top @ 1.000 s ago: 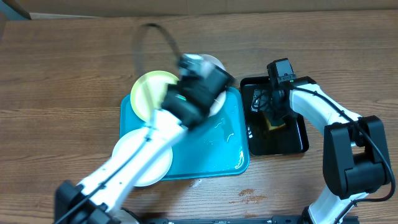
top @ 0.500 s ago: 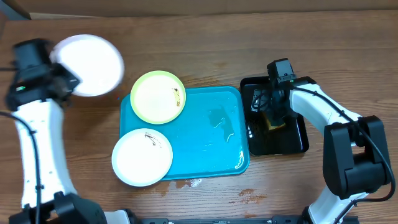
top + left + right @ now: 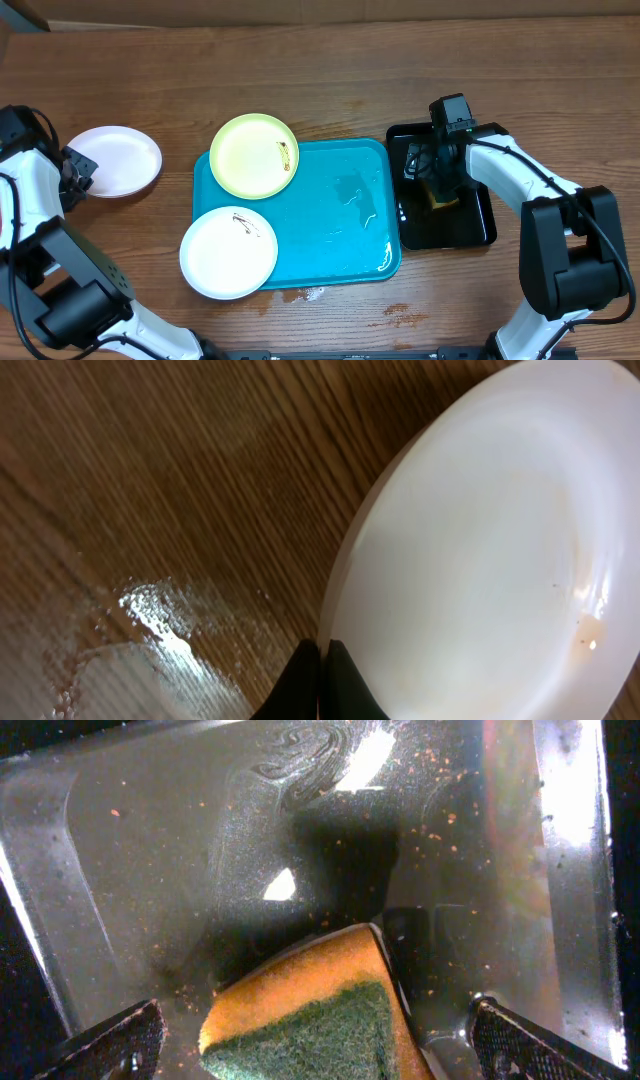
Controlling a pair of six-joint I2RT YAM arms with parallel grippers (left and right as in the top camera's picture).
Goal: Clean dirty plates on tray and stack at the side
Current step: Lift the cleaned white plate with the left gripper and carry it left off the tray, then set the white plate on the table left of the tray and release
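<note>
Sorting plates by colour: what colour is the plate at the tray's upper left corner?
That plate is pale yellow-green with a brown smear; clearest overhead.

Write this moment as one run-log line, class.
left gripper: shut on pale pink plate, off tray | right gripper: open around sponge | on tray, smeared: yellow-green plate, white plate

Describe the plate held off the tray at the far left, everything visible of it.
The plate is round, shallow and pale pink, glossy like plastic, with no dark smears, only a few tiny specks inside. It is held tilted in the air above the wooden table, left of the blue tray and apart from it. The left gripper pinches its rim on the side away from the tray.
</note>
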